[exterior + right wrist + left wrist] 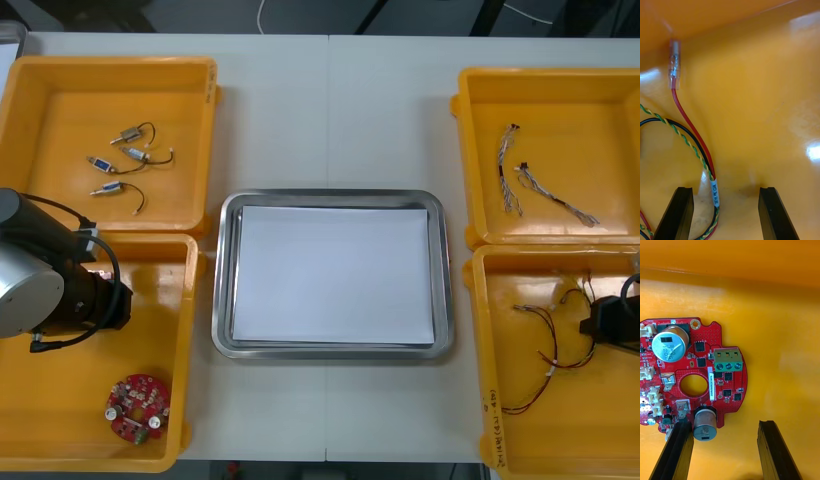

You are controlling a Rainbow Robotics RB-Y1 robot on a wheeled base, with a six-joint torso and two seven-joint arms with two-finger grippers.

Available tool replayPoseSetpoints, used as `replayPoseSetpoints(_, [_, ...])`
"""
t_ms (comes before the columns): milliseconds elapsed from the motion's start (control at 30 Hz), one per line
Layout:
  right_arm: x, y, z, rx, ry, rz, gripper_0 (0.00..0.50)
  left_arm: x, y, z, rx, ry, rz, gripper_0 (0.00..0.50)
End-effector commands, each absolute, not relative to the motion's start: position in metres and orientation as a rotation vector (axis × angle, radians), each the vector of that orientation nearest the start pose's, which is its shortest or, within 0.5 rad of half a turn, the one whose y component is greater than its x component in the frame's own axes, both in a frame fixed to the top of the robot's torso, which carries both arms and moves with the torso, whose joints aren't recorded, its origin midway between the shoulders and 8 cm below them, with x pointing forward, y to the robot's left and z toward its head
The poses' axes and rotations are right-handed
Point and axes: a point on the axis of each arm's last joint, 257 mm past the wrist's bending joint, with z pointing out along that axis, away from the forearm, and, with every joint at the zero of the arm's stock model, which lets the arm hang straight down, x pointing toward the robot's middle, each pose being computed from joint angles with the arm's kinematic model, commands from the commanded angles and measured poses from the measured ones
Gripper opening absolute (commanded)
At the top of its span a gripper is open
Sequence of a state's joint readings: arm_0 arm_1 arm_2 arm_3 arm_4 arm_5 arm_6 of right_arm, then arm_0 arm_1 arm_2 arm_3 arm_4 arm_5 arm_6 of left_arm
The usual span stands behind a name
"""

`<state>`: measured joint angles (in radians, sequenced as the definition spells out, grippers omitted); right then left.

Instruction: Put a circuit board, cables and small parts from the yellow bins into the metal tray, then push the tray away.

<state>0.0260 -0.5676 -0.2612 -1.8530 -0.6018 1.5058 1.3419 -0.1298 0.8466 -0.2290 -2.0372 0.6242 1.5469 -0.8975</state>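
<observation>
Now left end effector (pixel 725 424) spread over circuit board (pixel 696 367), right end effector (pixel 726 189) spread around cables (pixel 714 192).

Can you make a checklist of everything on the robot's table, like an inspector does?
Surface: light table, four yellow bins on it.
Job's things: tray white inside, nothing added; circuit board near left bin; small metal parts far left bin.
Clutter: nothing seen.
Grippers: left gripper open over the board; right gripper open around a red cable.
Cables: thin cables far right bin; red and yellow cables near right bin.
Surroundings: dark floor beyond table.
</observation>
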Motion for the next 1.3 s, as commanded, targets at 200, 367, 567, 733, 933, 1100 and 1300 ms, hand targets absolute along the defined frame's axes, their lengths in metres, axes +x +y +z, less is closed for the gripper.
replayPoseSetpoints(200, [0.365,-0.405,-0.342,0.348,2.701,0.041,0.5,0.372,0.322,-0.31,-0.244,2.776,0.063,0.5])
replayPoseSetpoints(367, [0.359,-0.405,-0.347,0.351,2.714,0.038,0.5,0.371,0.321,-0.313,-0.243,2.777,0.061,0.5])
replayPoseSetpoints(567, [0.358,-0.405,-0.349,0.349,2.719,0.038,0.5,0.369,0.319,-0.314,-0.242,2.782,0.06,0.5])
replayPoseSetpoints(733, [0.357,-0.403,-0.35,0.355,2.722,0.045,0.082,0.369,0.319,-0.315,-0.24,2.782,0.064,0.5])
replayPoseSetpoints(933, [0.357,-0.403,-0.35,0.357,2.721,0.047,0.0,0.37,0.318,-0.315,-0.237,2.778,0.062,0.004])
replayPoseSetpoints(1100, [0.359,-0.403,-0.346,0.354,2.71,0.049,0.0,0.371,0.318,-0.315,-0.237,2.776,0.059,0.0])
replayPoseSetpoints(1300, [0.358,-0.407,-0.328,0.341,2.697,0.032,0.0,0.371,0.318,-0.315,-0.239,2.775,0.059,0.0])
